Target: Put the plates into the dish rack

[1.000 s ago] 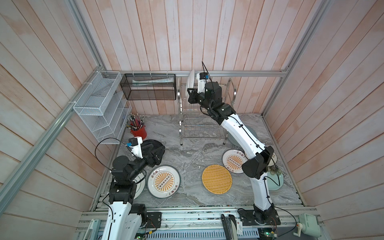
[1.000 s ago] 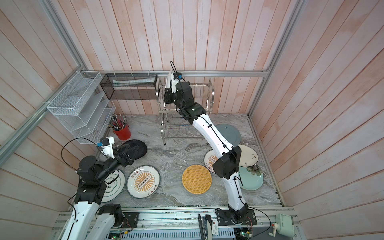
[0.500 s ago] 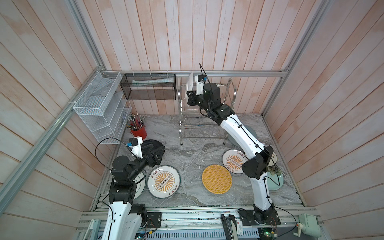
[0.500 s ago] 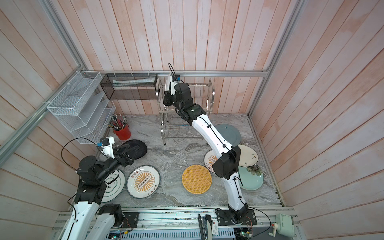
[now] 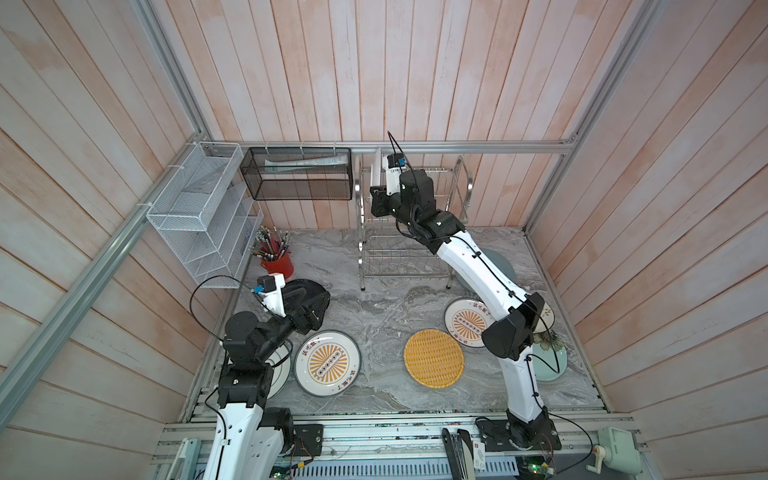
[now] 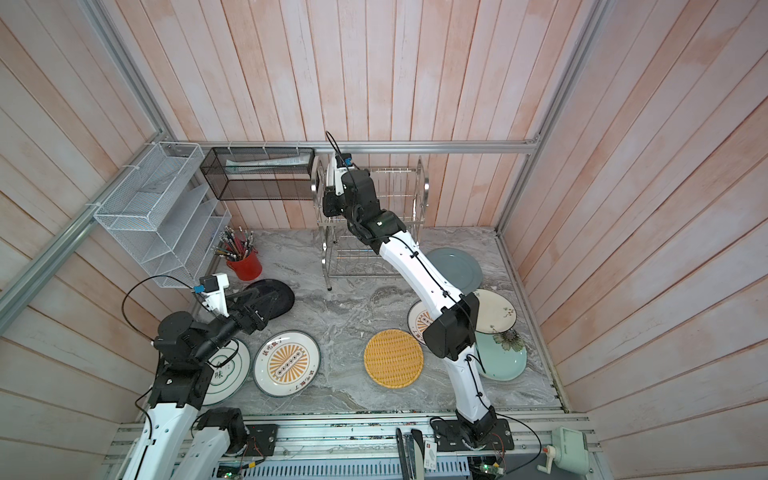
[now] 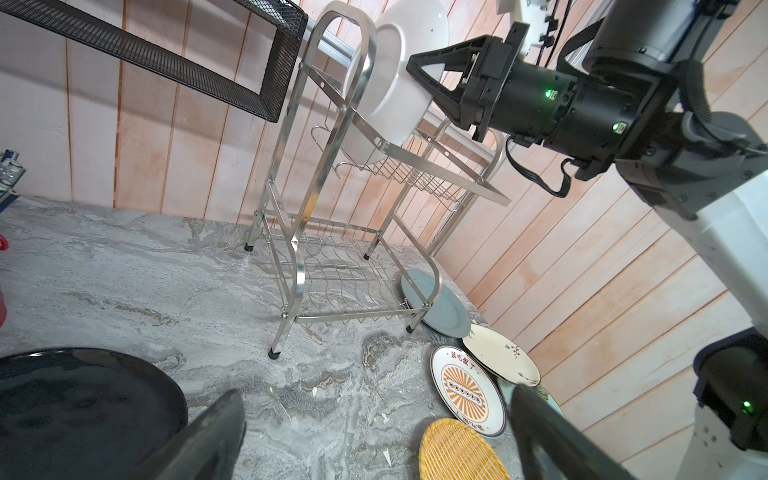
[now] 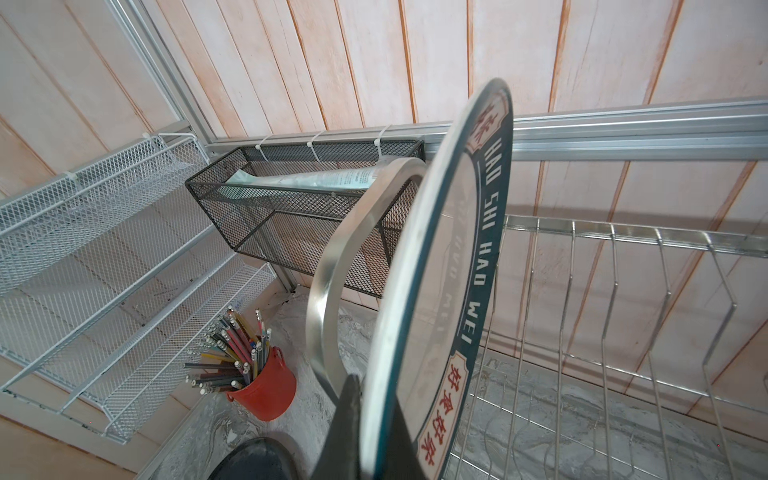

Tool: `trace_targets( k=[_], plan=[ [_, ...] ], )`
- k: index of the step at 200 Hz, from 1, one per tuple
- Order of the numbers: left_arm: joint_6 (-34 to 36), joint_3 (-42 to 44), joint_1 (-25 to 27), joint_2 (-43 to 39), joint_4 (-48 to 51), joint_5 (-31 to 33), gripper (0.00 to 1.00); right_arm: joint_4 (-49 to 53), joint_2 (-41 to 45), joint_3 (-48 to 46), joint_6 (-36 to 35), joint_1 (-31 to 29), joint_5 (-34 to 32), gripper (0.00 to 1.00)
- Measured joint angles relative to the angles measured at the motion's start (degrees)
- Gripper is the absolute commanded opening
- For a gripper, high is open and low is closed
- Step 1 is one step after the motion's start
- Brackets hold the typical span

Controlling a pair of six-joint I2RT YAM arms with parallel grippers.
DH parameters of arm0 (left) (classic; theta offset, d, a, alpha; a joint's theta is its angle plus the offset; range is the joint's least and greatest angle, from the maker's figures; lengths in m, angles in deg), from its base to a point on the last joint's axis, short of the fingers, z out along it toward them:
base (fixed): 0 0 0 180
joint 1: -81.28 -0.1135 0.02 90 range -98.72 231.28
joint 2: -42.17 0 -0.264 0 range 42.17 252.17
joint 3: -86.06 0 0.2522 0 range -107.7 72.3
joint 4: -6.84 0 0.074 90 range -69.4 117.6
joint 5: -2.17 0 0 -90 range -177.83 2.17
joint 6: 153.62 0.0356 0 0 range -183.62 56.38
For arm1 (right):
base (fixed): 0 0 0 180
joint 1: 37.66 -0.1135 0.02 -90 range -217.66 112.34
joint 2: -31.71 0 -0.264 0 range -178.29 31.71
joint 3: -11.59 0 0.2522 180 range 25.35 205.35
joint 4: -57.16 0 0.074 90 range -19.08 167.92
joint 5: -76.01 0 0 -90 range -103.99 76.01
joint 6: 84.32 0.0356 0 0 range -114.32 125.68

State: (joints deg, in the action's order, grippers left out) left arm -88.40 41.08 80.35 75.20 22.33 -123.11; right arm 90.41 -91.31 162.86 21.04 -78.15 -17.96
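My right gripper (image 8: 370,436) is shut on the edge of a plate with a dark lettered rim (image 8: 453,266). It holds the plate upright at the left end of the dish rack's (image 5: 409,249) top tier, beside the arched end frame (image 7: 296,232). Seen from behind in the left wrist view, the plate (image 7: 399,83) is plain white. My left gripper (image 7: 374,436) stands open and empty, high over the table by a black plate (image 7: 83,411). Flat on the table lie two sunburst plates (image 5: 327,363) (image 5: 465,322), a yellow woven one (image 5: 433,358), and grey-blue (image 6: 455,268), cream floral (image 6: 494,311) and pale teal (image 6: 500,357) plates.
A black mesh basket (image 5: 297,178) hangs on the back wall left of the rack. A white mesh organiser (image 5: 203,216) is on the left wall, with a red cup of pens (image 5: 276,259) below it. A white plate (image 6: 226,372) lies under my left arm.
The right arm has shifted slightly left and down with the lettered plate at the rack's top tier. The left arm has not moved.
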Motion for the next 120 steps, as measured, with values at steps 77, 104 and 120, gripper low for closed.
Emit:
trace_targets(
  k=[77, 104, 120],
  plan=[
    [0.2, 0.0, 0.0, 0.0, 0.0, 0.7, 1.0, 0.8, 0.0, 0.0, -2.4, -0.3, -0.5, 0.21],
    [0.2, 0.0, 0.0, 0.0, 0.0, 0.8, 1.0, 0.8, 0.0, 0.0, -3.2, -0.3, 0.0, 0.29],
    [0.2, 0.0, 0.0, 0.0, 0.0, 0.8, 1.0, 0.8, 0.0, 0.0, -3.4, -0.3, 0.3, 0.3]
  ],
)
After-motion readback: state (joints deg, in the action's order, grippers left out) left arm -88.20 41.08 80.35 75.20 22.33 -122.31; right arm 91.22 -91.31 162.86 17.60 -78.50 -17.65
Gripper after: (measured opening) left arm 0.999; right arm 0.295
